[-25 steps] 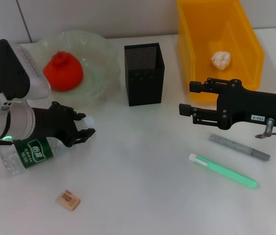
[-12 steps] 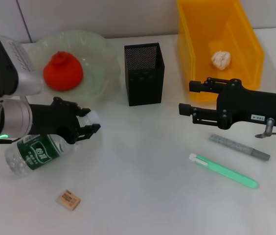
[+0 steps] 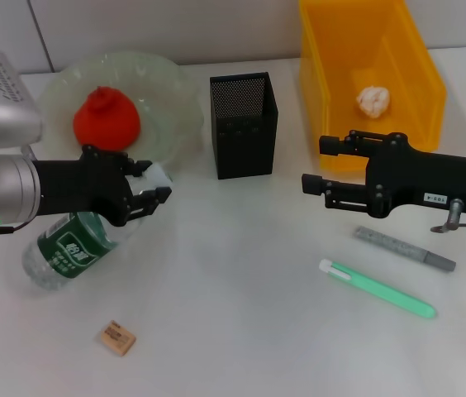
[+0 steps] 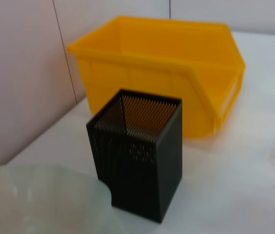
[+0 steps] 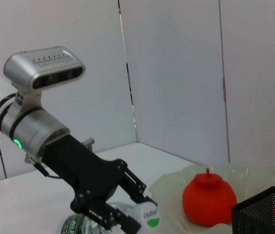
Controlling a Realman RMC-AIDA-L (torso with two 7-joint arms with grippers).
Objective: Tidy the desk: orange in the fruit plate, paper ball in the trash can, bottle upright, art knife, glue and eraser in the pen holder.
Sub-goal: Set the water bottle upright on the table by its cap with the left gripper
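Observation:
My left gripper (image 3: 149, 195) is shut on the neck of the clear bottle (image 3: 69, 249) with the green label. The bottle is tilted, its base on the table and its white cap end raised. The right wrist view shows the same left gripper (image 5: 136, 217) on the bottle's cap. The orange (image 3: 106, 121) lies in the pale green fruit plate (image 3: 169, 89). A paper ball (image 3: 373, 100) rests in the yellow bin (image 3: 419, 58). The black mesh pen holder (image 3: 244, 124) stands mid-table. My right gripper (image 3: 319, 165) hovers open in front of the bin. A grey art knife (image 3: 404, 249), green glue (image 3: 378, 289) and the eraser (image 3: 116, 338) lie on the table.
The pen holder (image 4: 137, 158) stands close to the yellow bin (image 4: 162, 73) and the plate's rim (image 4: 45, 195). A wall runs behind the table. The knife and glue lie just below the right arm, and the eraser lies near the front edge.
My left gripper has lifted the bottle's cap end up and back toward the plate, so the bottle now stands steeper on its base. The right arm has not moved.

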